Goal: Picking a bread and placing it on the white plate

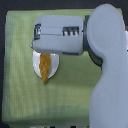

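On green cloth (20,75): white plate (36,67), bread (46,67) lying across it, near end overhanging the rim. Gripper (39,33) above; finger opening cannot be told. Risk: loaf tipping off if nudged.

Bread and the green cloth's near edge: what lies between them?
Exterior view: past the bread and white plate rim, only bare green cloth.

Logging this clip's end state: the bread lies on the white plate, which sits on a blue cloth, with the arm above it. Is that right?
Not quite: the cloth is green, not blue, as the exterior view shows. The rest holds: the bread lies on the white plate, and the arm is above it, covering the plate's upper part. The pincer cannot be made out from here.
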### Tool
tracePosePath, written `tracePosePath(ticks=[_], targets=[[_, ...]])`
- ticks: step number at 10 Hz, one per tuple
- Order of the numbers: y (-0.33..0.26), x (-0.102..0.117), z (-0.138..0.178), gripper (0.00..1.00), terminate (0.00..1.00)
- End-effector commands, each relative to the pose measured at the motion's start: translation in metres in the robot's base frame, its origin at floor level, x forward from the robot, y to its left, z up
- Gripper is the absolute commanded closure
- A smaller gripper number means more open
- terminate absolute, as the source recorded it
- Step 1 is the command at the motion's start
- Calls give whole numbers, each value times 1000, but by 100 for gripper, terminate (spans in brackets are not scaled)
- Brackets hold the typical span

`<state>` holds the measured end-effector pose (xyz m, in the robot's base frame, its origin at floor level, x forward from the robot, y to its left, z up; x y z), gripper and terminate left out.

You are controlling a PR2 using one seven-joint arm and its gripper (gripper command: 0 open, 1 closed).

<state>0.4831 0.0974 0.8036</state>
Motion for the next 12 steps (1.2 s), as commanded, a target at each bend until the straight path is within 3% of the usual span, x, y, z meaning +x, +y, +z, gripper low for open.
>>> tracePosePath(ticks=[1,3,5,8,12], targets=[[-13,29,48,0,0],[-31,60,129,0,0],[-40,68,156,0,0],[-74,52,162,0,0],[-190,35,152,0,0]])
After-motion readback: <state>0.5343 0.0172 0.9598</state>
